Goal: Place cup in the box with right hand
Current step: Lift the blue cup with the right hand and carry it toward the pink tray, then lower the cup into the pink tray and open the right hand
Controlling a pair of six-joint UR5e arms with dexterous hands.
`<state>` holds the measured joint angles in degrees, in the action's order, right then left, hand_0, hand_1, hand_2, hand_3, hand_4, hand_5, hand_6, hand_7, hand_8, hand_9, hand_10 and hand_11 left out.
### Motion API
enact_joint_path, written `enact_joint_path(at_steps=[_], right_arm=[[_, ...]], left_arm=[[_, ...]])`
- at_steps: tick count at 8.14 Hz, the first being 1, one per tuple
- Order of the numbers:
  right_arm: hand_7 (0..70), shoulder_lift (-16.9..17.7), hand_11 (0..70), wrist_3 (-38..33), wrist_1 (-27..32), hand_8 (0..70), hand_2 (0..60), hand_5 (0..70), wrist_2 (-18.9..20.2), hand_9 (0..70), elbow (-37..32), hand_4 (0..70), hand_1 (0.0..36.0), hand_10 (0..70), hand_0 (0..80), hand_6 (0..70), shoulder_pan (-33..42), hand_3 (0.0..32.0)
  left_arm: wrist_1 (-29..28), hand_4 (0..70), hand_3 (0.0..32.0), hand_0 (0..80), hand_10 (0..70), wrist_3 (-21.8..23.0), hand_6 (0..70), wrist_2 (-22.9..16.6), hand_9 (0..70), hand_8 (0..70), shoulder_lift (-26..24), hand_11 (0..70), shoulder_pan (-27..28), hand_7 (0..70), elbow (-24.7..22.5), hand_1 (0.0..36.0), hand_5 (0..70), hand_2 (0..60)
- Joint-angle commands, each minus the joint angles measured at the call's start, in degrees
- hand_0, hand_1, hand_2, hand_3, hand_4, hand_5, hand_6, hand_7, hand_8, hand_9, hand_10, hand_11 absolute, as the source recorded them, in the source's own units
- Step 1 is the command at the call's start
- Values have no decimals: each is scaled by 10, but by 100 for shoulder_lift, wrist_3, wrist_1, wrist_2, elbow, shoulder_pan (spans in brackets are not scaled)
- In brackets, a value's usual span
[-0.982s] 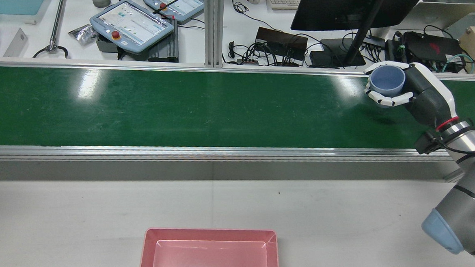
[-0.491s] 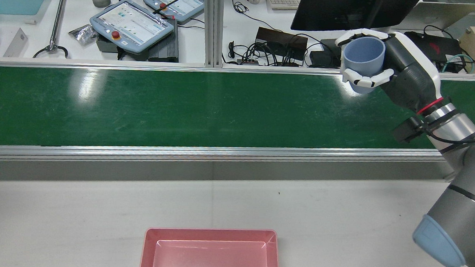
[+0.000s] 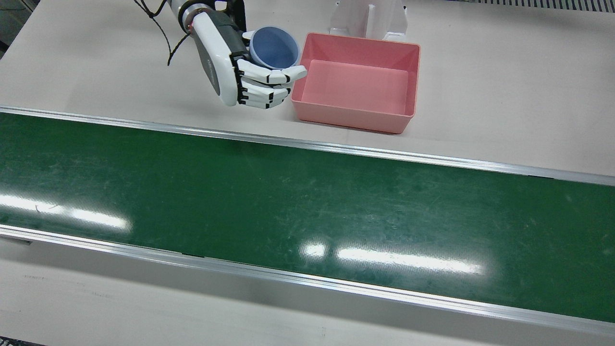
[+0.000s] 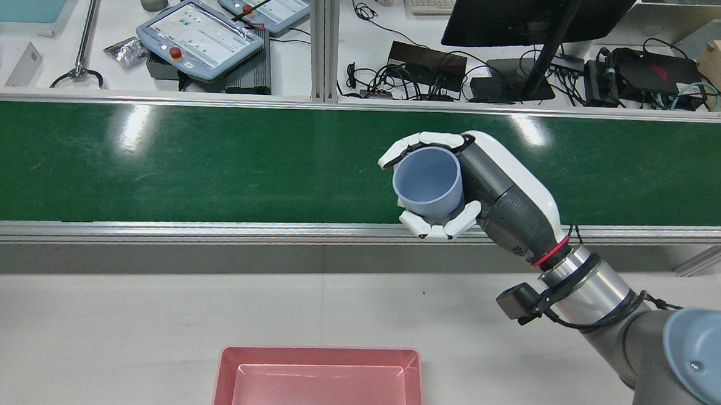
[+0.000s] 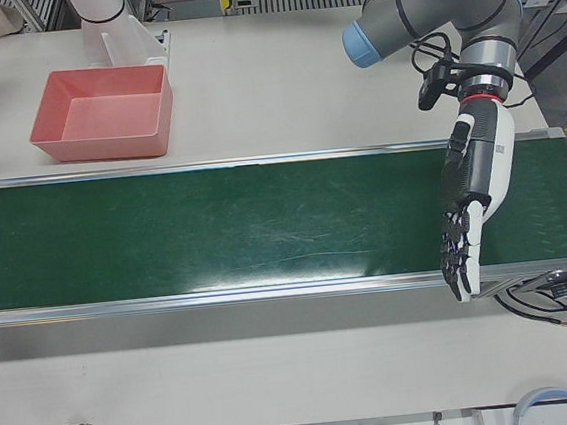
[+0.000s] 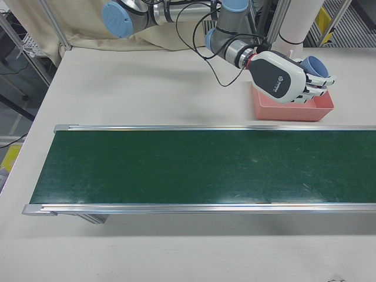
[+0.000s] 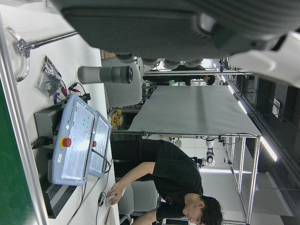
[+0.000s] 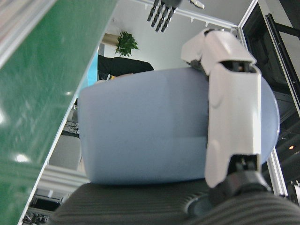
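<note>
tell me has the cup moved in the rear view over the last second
Yes. The cup, held in the right hand, has travelled from the far right end of the green belt leftward and toward the pink box.

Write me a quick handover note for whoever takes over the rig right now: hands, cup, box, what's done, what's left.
Right hand: shut on the blue cup, held in the air, mouth up.
Left hand: open, holds nothing, out over the far end of the green belt.
Pink box: empty, on the table beside the raised cup.
Done: cup grasped and lifted.
Left: carry it over the box, lower, release.
</note>
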<state>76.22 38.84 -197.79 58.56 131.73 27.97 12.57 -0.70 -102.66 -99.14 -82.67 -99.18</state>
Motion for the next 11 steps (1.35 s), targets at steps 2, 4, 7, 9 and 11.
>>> enact_joint_path(at_steps=[2,4,7,9,11], right_arm=[[700,-63,700,983,274,700,600,248,-696,700,-383,139,360,534,800,465,-1748,0],[700,-63,700,985,907,645,368,199,-697,700,-1042,107,335,496,646,437,-1969,0],[700,-46,544,941,1768,501,23,122,-679,700,-1439,38,127,380,491,354,-2268,0],[367,-55,50,941,1823,11,4,23,-688,77,-1457,0,79,28,413,80,-2305,0],[331,-55,0,932,1832,2,22,10,-688,52,-1440,0,77,0,395,63,-2322,0]], left_arm=[[-9,0,0,0,0,0,0,-9,0,0,0,0,-4,0,3,0,0,0],[-9,0,0,0,0,0,0,0,0,0,0,0,-4,0,-5,0,0,0],[0,0,0,0,0,0,0,0,0,0,0,0,5,0,3,0,0,0],[-9,0,0,0,0,0,0,0,0,0,0,0,5,0,3,0,0,0],[-9,0,0,0,0,0,0,0,0,0,0,0,5,0,3,0,0,0]])
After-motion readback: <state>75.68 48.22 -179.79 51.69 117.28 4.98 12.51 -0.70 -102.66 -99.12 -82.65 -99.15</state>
